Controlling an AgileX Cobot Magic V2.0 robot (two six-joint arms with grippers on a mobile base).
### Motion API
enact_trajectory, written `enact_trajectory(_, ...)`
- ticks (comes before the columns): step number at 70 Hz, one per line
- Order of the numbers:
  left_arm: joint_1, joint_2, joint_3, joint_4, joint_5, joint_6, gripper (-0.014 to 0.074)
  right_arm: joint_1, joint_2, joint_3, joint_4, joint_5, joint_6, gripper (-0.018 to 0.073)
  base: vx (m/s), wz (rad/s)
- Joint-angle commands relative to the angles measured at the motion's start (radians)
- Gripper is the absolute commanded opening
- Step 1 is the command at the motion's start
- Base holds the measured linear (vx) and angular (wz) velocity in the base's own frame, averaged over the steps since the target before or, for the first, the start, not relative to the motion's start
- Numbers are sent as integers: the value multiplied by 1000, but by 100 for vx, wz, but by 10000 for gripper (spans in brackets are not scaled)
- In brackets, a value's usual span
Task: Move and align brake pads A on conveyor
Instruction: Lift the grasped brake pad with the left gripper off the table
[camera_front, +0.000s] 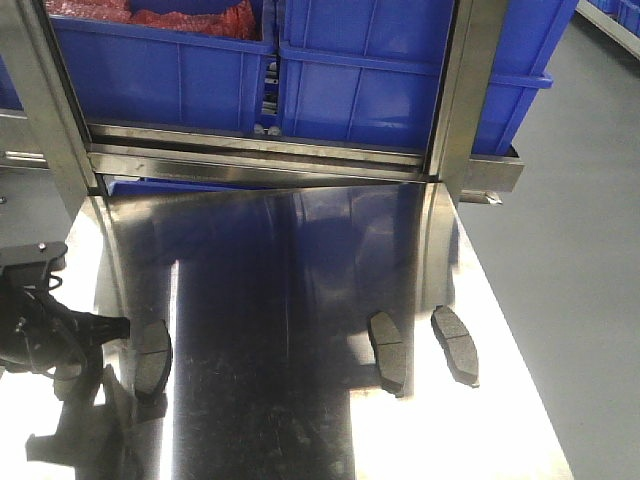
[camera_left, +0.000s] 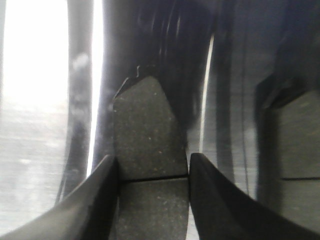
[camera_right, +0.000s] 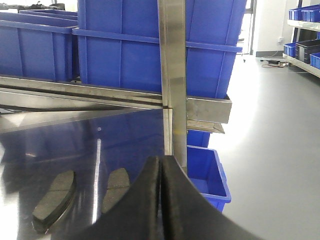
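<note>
Three brake pads are seen on the shiny steel table (camera_front: 500, 420), all with the grey face up. The left brake pad (camera_front: 152, 358) lies near the table's left edge, and in the front view it is in full view just right of the black left arm (camera_front: 50, 330), which is itself cut off by the picture border. In the left wrist view a fourth pad fills the gap of the left gripper (camera_left: 152, 160). The jaws are set against its two long edges and clamped on it, though the near end of the pad is cut off at the bottom, and the cross groove is seen only as a thin dark line. At the right border of this view a dark blurred shape is seen, and it cannot be told whether it is another pad or a reflection. The middle brake pad (camera_front: 388, 352) and the right brake pad (camera_front: 456, 345) lie just beside each other, apart, well away from the left one and near the foot of a steel upright (camera_front: 465, 90). In the right wrist view only one is partly hidden behind the right gripper (camera_right: 161, 162), whose jaws are pressed together with nothing between them. Blue crates (camera_front: 370, 90) stand on the rack behind the table, and their tops are cut off. Strong glare and dark reflections on the steel make the surface hard to read.
</note>
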Motion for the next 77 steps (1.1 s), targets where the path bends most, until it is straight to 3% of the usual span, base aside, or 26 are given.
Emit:
enact_trajectory(1,-6,-83,-24,13,-25,-8,169,-4,-16,22,-6,-75,-3,-8,0,0)
enact_trajectory(25,-6,-287,14,48,19,-4,171,-4,-16,22,-6,-75,-3,-8,0,0)
enact_trajectory(51,-6,-666,175,58,72,-4,174,-4,-16,22,-6,-75,-3,-8,0,0)
enact_trajectory(77,-6,-946,197,55,82,2,174,-4,-16,22,-6,-75,-3,-8,0,0)
